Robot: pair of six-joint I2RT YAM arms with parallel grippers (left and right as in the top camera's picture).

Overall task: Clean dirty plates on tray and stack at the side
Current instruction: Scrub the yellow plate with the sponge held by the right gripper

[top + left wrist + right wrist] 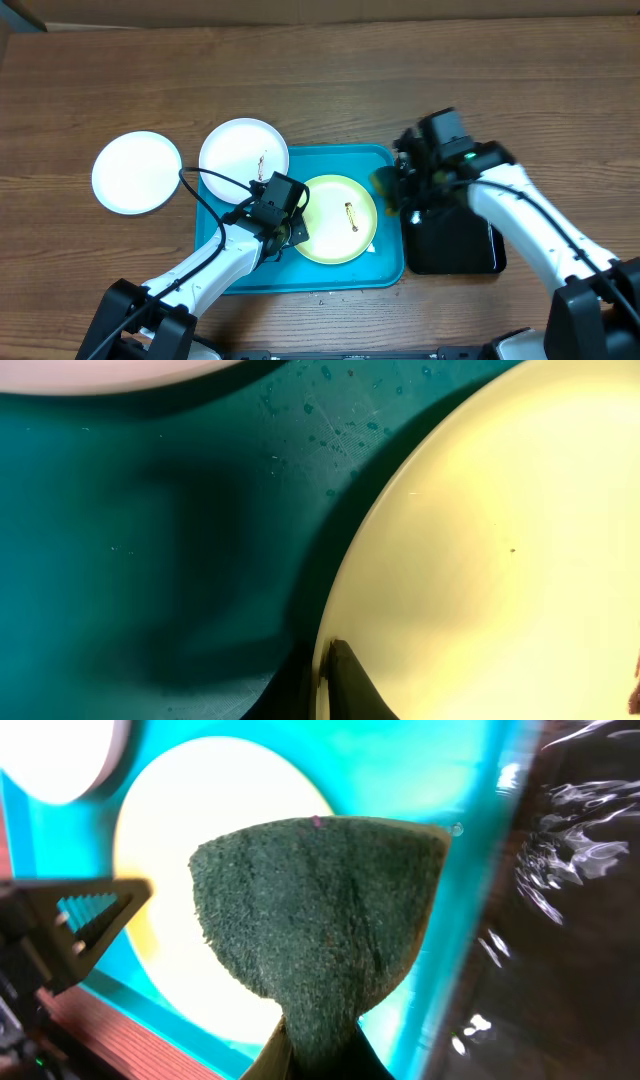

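The left hand (288, 222) was pinched shut on the rim of the yellow-green plate (338, 218), likely to stop it sliding on the blue tray (300, 275). The right hand (400, 188) squeezed a green scrubbing pad (320, 920) (dark and fuzzy). The plate lay below and ahead of it, ready for wiping.

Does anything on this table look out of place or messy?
Yes. One white plate straddles the far-left corner rim of the turquoise tray, half off it, brown-smeared; the yellow-green plate is smeared too.
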